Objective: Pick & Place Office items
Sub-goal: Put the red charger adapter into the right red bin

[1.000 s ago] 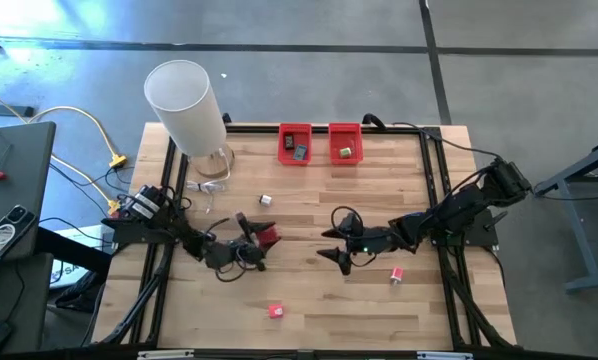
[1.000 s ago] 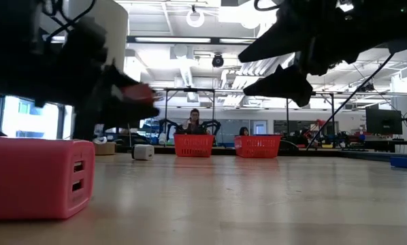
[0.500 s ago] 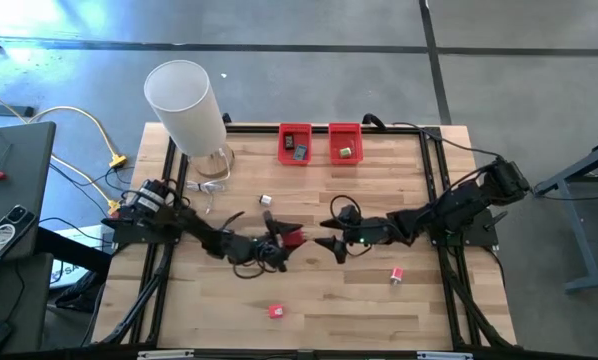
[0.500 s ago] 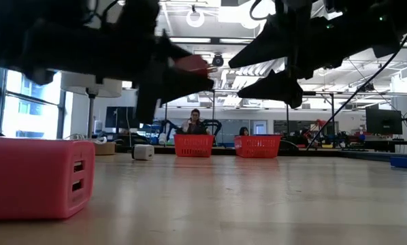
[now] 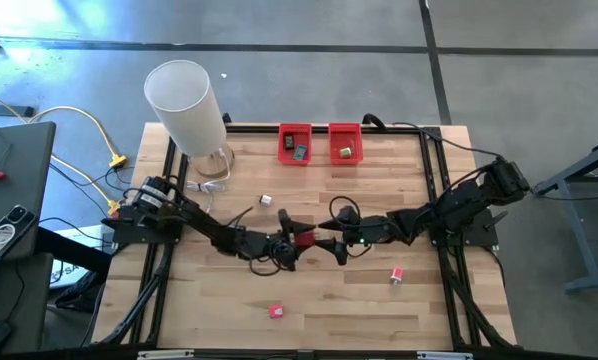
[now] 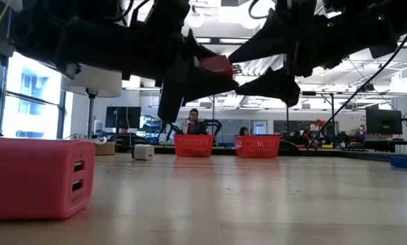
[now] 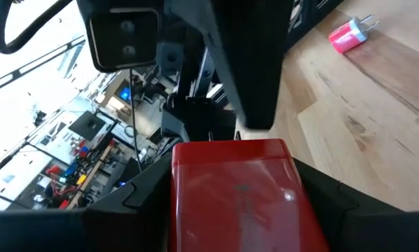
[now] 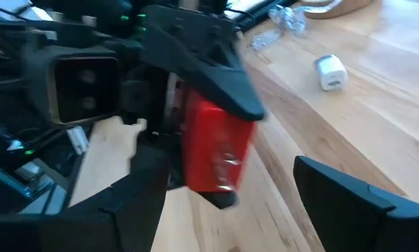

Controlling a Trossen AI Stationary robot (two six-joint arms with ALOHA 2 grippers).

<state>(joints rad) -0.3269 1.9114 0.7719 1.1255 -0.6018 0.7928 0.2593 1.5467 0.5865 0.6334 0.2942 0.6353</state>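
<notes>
My left gripper (image 5: 293,241) is shut on a red block (image 5: 302,238), one of the office items, and holds it level over the table's middle. In the left wrist view the block (image 7: 241,189) fills the gap between my fingers. My right gripper (image 5: 331,242) faces it from the right and is open. Its two fingers (image 8: 349,199) stand on either side of the block's free end (image 8: 213,150). On the table lie a red charger block (image 5: 276,311) near the front edge, a red plug (image 5: 396,274) and a white piece (image 5: 265,200). My left gripper pinches the red block by two opposite sides (image 7: 185,203) between its two fingers. The fingers lie level and point toward the table's right. The block is lifted clear of the table, and its far end sticks out past the fingertips. My right gripper's fingers stand close around that end; whether they touch it, I cannot tell.
Two red bins (image 5: 295,143) (image 5: 345,143) with small pieces in them stand at the far edge. A tall white cylinder (image 5: 184,100) stands at the far left, with clear plastic (image 5: 211,186) beside its foot. Bare wood lies near the front right.
My left gripper has carried the red block up and toward the table's right, rolling a little, until it met my right gripper. The block has stayed clear of the table.
</notes>
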